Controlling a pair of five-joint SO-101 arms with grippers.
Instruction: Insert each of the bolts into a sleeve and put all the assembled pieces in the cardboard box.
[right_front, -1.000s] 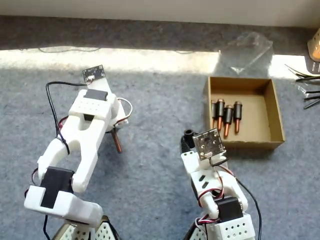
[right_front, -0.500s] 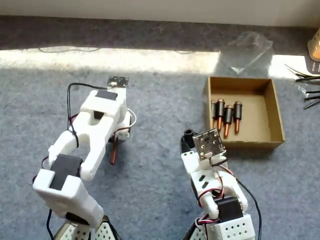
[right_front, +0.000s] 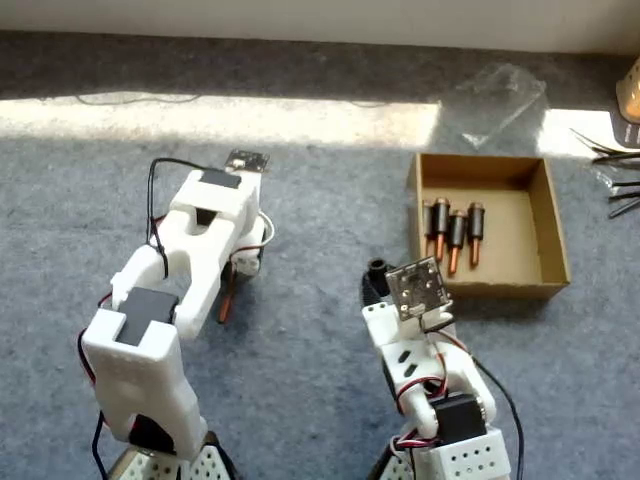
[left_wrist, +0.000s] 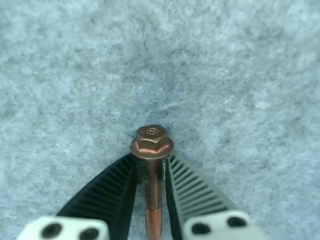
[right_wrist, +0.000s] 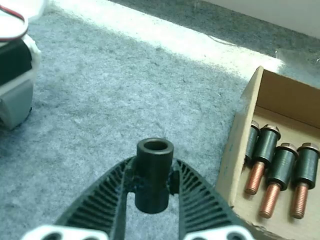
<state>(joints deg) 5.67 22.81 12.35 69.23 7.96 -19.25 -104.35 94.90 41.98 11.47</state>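
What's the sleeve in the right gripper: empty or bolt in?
Empty. The sleeve in the right gripper shows an open, dark bore; the bolt is apart, clamped in the left gripper.

So the cardboard box sits toward the right of the carpet, with four assembled pieces lying side by side in its left half. A plastic bag lies just behind the box. The sleeve, between the right gripper fingers, is just off the box's near left corner. Way over left, the bolt sits pinched in the left gripper, well apart from the box.
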